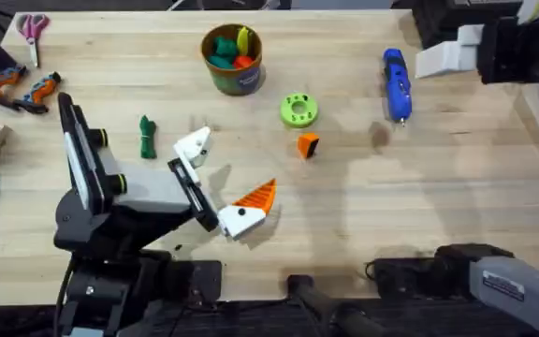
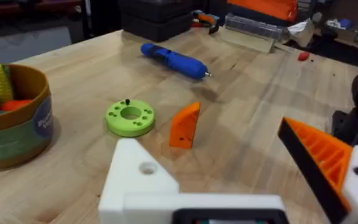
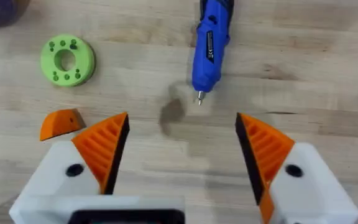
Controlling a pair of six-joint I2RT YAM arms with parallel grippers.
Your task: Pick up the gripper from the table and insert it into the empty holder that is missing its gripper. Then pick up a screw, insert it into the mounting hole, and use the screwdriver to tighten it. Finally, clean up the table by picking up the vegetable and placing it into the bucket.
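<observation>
- The left tool (image 1: 218,183) sits near the front of the pale wooden counter (image 1: 363,215), held level well above the wood, with its fingers spread wide and nothing between them.
- One of its fingers is a plain white plastic block, the holder (image 1: 193,145), with no orange pad. The other finger has a ribbed orange pad (image 1: 256,196).
- The right tool (image 3: 182,152) is wide apart too, with both orange pads on and nothing held. Bare wood lies under it.
- The small orange plastic wedge with a black face (image 1: 308,145) lies free in the middle of the counter, with room all around.
- The slim dark green toy vegetable (image 1: 147,137) lies left of the white block, apart from it.
- A lime green round disc (image 1: 298,109) rests just behind the wedge.
- The bright blue pen-shaped screwdriver (image 1: 397,84) lies farther right, tip toward the front.
- The round tub with a tan rim (image 1: 233,58) stands near the far edge, with toy pieces inside.
</observation>
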